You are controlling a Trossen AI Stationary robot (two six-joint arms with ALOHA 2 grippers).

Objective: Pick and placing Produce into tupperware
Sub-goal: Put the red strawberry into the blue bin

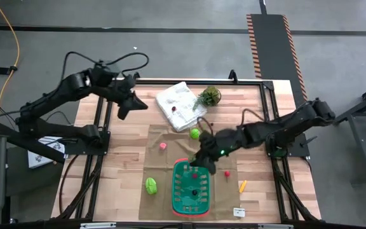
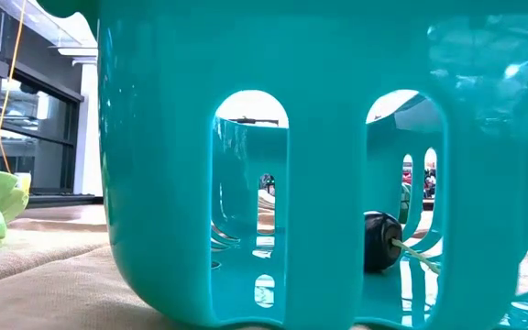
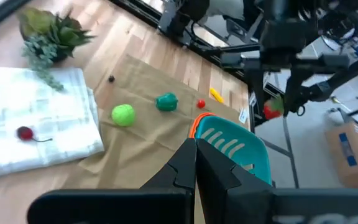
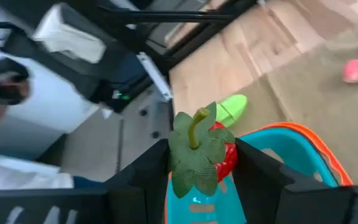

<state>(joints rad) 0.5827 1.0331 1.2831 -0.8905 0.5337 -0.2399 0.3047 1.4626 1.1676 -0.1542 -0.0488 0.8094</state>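
Strawberry (image 4: pixel 213 152) clamped in right pincer (image 4: pixel 201 162) above basket (image 4: pixel 303 149), body mostly hidden by leaves.

High view: overhead, straight down, far enough to take in whole table (image 1: pixel 126 159), both arms, floor around.
Low view: table-top height, level, pressed close to basket (image 2: pixel 337 137) wall; wall fills most of frame, room seen thru slots and at the left edge.
Left wrist view: raised, looks obliquely down across table past own fingers (image 3: pixel 194 171); takes in cloth (image 3: pixel 36 124), plant (image 3: pixel 48 31), basket rim.
Right wrist view: raised, well above basket rim, looks past own fingers (image 4: pixel 260 174) toward table edge and floor.
Shared: basket appears in all four; green lettuce-like piece (image 1: pixel 150 185) shows in high, low and right wrist views.
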